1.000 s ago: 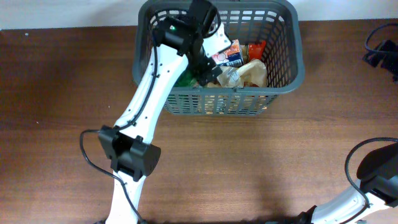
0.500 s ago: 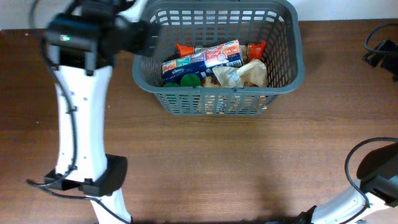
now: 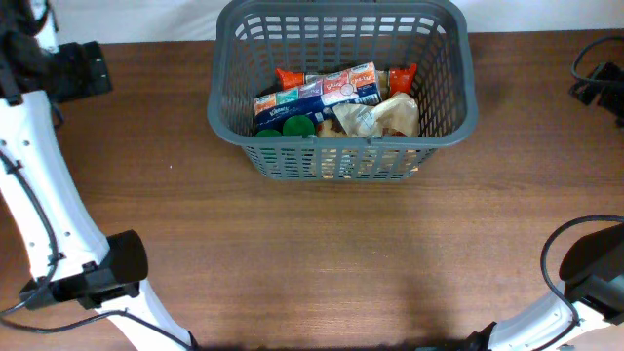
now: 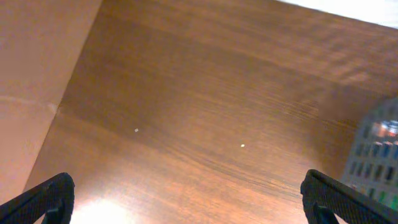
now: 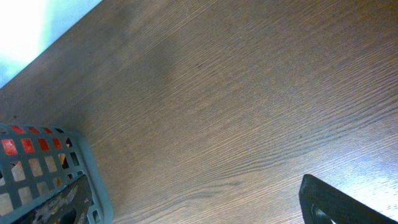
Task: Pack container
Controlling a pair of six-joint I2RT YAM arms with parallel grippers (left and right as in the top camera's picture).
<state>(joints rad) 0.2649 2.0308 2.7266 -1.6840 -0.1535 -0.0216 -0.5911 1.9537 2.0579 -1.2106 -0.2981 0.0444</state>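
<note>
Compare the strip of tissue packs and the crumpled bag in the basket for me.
The strip of tissue packs is boxy and printed blue, teal and orange; the crumpled bag is pale, shapeless and wrinkled. The strip stretches across most of the basket at a slant; the bag sits bunched near its right wall. Both lie inside the basket.

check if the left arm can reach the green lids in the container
Probably yes: the container is open-topped, nothing covers the green lids, and the left gripper hangs open over the table.
</note>
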